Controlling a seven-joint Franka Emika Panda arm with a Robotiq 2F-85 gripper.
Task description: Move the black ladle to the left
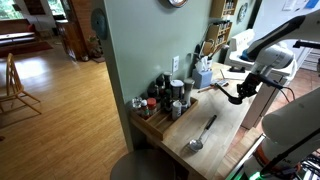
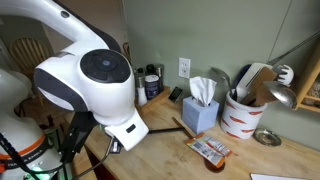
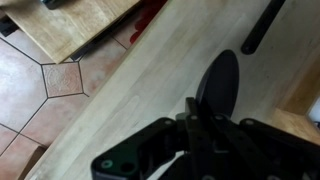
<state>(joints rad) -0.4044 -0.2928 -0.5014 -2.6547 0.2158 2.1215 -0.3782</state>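
Ladle (image 3: 222, 85) in black, gripped by end effector (image 3: 199, 122)

Wooden counter (image 1: 225, 118) carries a silver ladle (image 1: 201, 134), tissue box (image 1: 203, 76), perhaps a tray (image 1: 152, 126).

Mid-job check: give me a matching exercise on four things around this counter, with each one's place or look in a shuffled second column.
Things:
1. silver ladle
2. tissue box
3. utensil crock
4. spice bottles

Place or look:
a. white with red bands, utensils sticking out
b. standing on a wooden tray by the green wall
c. lying flat on the wooden counter
d. blue, with a white tissue poking up

Pairs: 1-c, 2-d, 3-a, 4-b
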